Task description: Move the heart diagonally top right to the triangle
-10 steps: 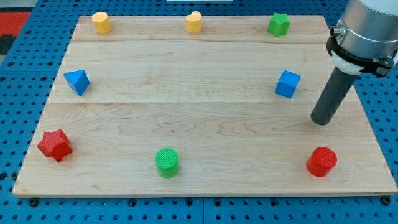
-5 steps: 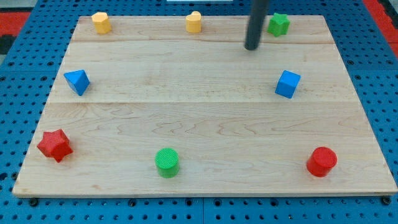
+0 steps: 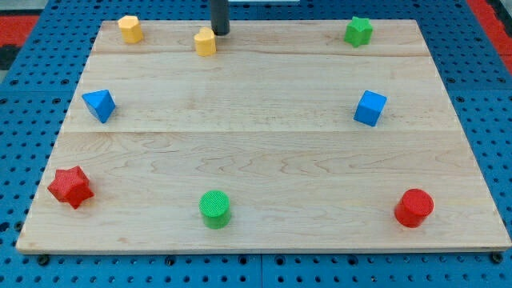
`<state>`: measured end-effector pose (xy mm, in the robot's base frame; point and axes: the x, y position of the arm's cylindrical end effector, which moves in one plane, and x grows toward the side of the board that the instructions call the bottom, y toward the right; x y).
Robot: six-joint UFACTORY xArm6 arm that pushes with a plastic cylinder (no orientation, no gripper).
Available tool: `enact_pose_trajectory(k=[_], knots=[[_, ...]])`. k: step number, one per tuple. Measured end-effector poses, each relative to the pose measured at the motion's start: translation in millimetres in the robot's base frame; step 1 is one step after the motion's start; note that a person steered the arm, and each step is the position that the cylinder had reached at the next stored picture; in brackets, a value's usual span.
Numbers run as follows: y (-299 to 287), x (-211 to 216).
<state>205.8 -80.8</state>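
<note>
My tip (image 3: 220, 32) is at the far edge of the table (image 3: 256, 160), a little left of centre, with the dark rod rising out of the top of the view. There is no gripper on this arm, so nothing can be spread or pinched; only the rod's lower end meets the wood. It sits just beside the yellow heart (image 3: 206, 42), at that block's far right corner, so close that I cannot tell whether the two touch or a thin gap remains.

The yellow heart lies on the far plank, close to the seam between the planks. To its left, near the far left corner, stands the yellow hexagon block (image 3: 130, 29), clearly apart from the heart. The blue triangle (image 3: 99, 105) lies nearer and further left, by the left edge of the table; the heart is diagonally up and to the right of it, with bare wood between them.

The other blocks ring the table. The green star (image 3: 358, 31) is at the far right corner, well apart from my tip. The blue cube (image 3: 370, 108) sits on the right side at mid-depth. Along the near edge lie the red star (image 3: 70, 186) at the left, the green cylinder (image 3: 214, 209) near the centre, and the red cylinder (image 3: 414, 208) at the right.
</note>
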Motion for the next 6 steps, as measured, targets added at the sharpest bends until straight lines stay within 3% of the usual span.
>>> enact_pose_trajectory(k=[1,4,6], knots=[[-42.9,-13.4],[-53.9,-8.9],[-83.4,92.4]])
